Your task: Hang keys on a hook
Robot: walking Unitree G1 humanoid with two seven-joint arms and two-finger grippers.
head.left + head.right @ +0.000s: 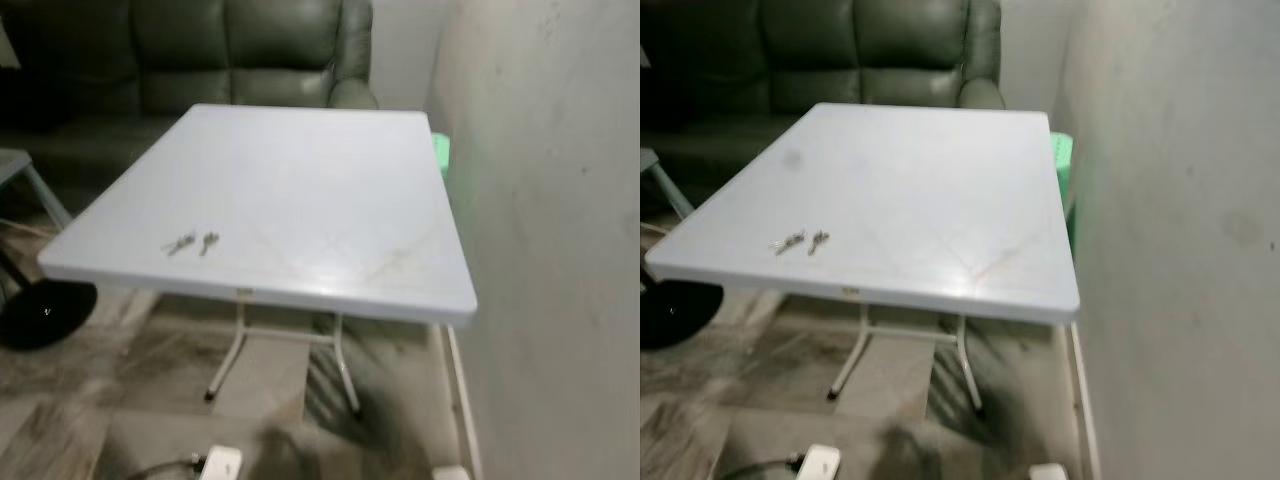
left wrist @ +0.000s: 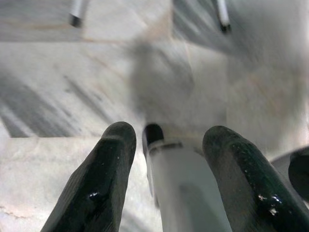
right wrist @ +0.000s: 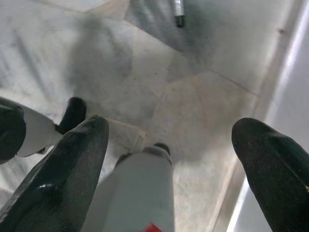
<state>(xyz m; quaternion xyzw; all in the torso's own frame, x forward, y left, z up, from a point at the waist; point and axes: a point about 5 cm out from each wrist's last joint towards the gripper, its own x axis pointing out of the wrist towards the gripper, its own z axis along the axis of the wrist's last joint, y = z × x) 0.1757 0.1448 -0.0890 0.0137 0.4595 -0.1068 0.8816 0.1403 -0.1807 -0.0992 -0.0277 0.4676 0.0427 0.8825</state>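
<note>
A small bunch of metal keys (image 1: 190, 243) lies on the white folding table (image 1: 320, 170), close to its front left edge. Both arms hang low and point at the floor. In the left wrist view my left gripper (image 2: 169, 131) is open, with marbled floor and a pale grey part of my own body beyond its fingers (image 2: 104, 179). My right gripper (image 3: 174, 125) is open too, its fingers (image 3: 67, 174) spread wide above the floor by the wall's skirting.
A dark green sofa (image 1: 200, 50) stands behind the table. A pale wall (image 1: 560, 250) runs along the right, with a green object (image 1: 441, 152) between it and the table. On the floor are a black round object (image 1: 45, 312) and a white power strip (image 1: 220, 463).
</note>
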